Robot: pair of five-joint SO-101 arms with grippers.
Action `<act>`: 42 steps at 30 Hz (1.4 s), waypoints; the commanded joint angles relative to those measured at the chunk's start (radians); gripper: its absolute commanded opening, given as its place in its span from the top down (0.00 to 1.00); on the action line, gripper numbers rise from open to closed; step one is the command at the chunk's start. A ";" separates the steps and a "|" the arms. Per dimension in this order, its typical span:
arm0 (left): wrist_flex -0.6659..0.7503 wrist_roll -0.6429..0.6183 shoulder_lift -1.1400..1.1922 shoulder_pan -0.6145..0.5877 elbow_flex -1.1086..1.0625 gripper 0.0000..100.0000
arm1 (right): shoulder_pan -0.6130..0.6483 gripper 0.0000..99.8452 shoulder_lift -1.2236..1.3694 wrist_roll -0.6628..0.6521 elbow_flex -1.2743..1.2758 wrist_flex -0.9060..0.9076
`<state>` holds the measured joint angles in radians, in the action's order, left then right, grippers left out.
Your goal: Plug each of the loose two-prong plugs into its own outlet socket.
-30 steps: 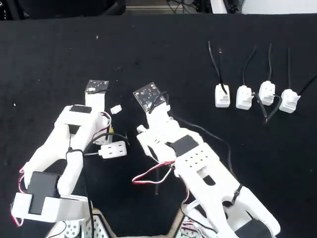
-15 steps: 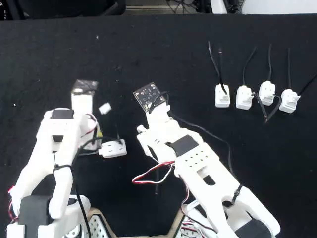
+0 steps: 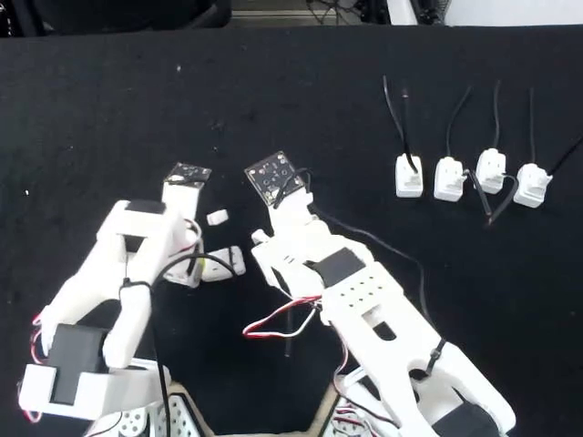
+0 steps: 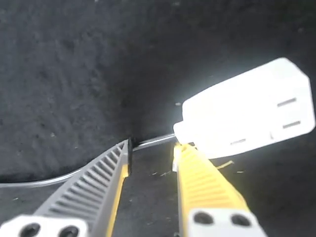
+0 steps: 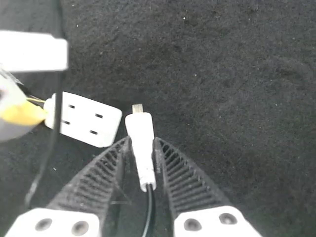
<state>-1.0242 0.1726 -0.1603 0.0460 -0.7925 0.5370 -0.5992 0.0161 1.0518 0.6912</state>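
The outlet block (image 3: 228, 262) lies on the black table cloth (image 3: 273, 91) in the lower left-centre of the high view. Its long axis runs roughly across the frame, and one end is hidden under the left arm (image 3: 127, 264). The right arm (image 3: 364, 291) reaches in from the lower right, and its wrist covers whatever its fingers carry.

The right wrist view shows what the high view hides. The right gripper (image 5: 142, 140) is clamped on a white two-prong plug (image 5: 140, 129), one ribbed black finger on each side of the body. The plug's long axis lies in line with the fingers. Its metal prongs point straight out ahead of the tips, and its black cord (image 5: 148, 212) trails back between the fingers. The outlet block (image 5: 84, 119) sits just beside the prong end, apart from it. Its slotted face is turned up to the camera with four slots in two pairs, and its long axis is slanted against that of the plug.

In the left wrist view the left gripper (image 4: 151, 147) has its jaws narrowly parted, with nothing pinched between them. The tip of the yellow finger (image 4: 202, 187) touches the end of the outlet block (image 4: 247, 108) where a thin black cord (image 4: 153, 141) leaves it. That cord passes the tip of the grey finger (image 4: 94, 187).

In the upper right of the high view, four white corded plugs (image 3: 449, 178) stand in a row, well apart from both arms.
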 commanded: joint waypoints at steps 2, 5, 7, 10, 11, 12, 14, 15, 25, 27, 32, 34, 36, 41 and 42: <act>0.025 -0.058 -0.052 0.087 0.036 0.84 | -0.017 0.99 0.008 0.000 -0.062 0.006; 0.021 -0.057 -0.115 0.067 0.012 0.84 | -0.017 0.99 0.010 0.000 -0.062 0.006; -0.026 -0.052 -0.178 0.027 0.016 0.84 | -0.017 0.99 0.010 0.000 -0.061 0.006; -0.118 -0.052 -0.301 -0.068 0.058 0.84 | -0.017 0.99 0.010 0.000 -0.058 0.009; -0.141 -0.051 -0.347 -0.101 0.068 0.84 | -0.017 0.99 0.010 0.000 -0.062 0.025; -0.155 -0.049 -0.390 -0.133 0.071 0.84 | -0.017 0.99 0.010 0.000 -0.070 0.040; -0.172 -0.005 -0.459 -0.191 0.064 0.84 | -0.017 0.99 0.010 0.000 -0.090 0.083; -0.172 0.018 -0.489 -0.220 0.042 0.84 | -0.021 0.99 0.010 -0.003 -0.099 0.104; 0.244 0.081 -0.572 -0.495 -0.427 0.84 | -0.032 0.99 0.012 -0.084 -0.308 0.353; 0.298 0.075 -0.574 -0.498 -0.469 0.84 | -0.032 0.99 0.012 -0.084 -0.323 0.368; 0.345 0.009 -0.574 -0.472 -0.521 0.84 | -0.012 0.99 0.012 -0.084 -0.325 0.373; 0.345 -0.020 -0.574 -0.473 -0.519 0.84 | 0.000 0.99 0.012 -0.084 -0.325 0.374; 0.345 -0.029 -0.574 -0.472 -0.521 0.84 | 0.005 0.99 0.012 -0.084 -0.325 0.384; 0.345 -0.028 -0.574 -0.469 -0.524 0.84 | 0.005 0.99 0.013 -0.084 -0.364 0.462; 0.345 -0.026 -0.574 -0.469 -0.524 0.84 | 0.005 0.99 0.016 -0.084 -0.380 0.477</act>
<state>-0.6943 0.1573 -0.7204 -0.4342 -1.3203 0.5263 -0.5992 -0.0637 0.7679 1.1316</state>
